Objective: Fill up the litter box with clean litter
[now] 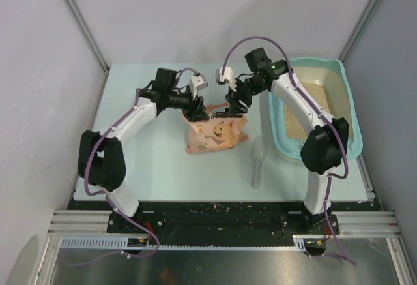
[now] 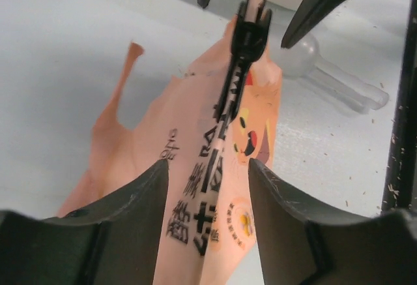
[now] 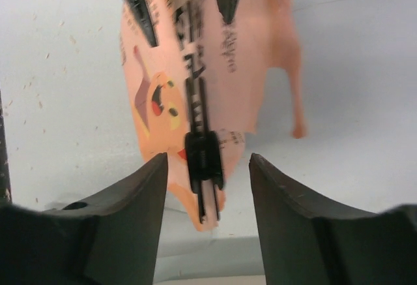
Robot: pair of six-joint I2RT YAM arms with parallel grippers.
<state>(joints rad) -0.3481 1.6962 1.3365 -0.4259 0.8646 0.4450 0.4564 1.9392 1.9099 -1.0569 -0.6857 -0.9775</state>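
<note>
Nearest the arm bases, a clear plastic scoop (image 1: 258, 161) lies on the pale table (image 1: 163, 174), its bowl pointing to the far side. Just left of it a peach-pink plastic bag printed with a cartoon cat (image 1: 215, 135) slumps at mid-table.

The two arms meet over the bag's folded top edge, the left gripper (image 1: 201, 109) at its left end and the right gripper (image 1: 232, 107) at its right, tips almost facing. In both wrist views the jaws stand apart. The printed edge runs through each gap with no pad pressed on it, so neither holds anything. A black plastic clip (image 2: 249, 34) pinches that edge at the end nearer the right gripper.

Farther off, at the table's right side, sits the teal rectangular plastic litter box (image 1: 315, 62). Clean litter of fine beige granules (image 1: 328, 96) lies inside it, seemingly a shallow layer.

The step looks like taking the bag by its top, though letting it go is equally possible.

- **If gripping:** each jaw should close on flat film to either side of the clip, never on the clip itself, which would slip. Both arms should then rise together to keep the mouth level, carry the bag above the scoop, and tip it only once over the tray.
- **If releasing:** the jaws should pull straight away so no finger drags the film.
</note>
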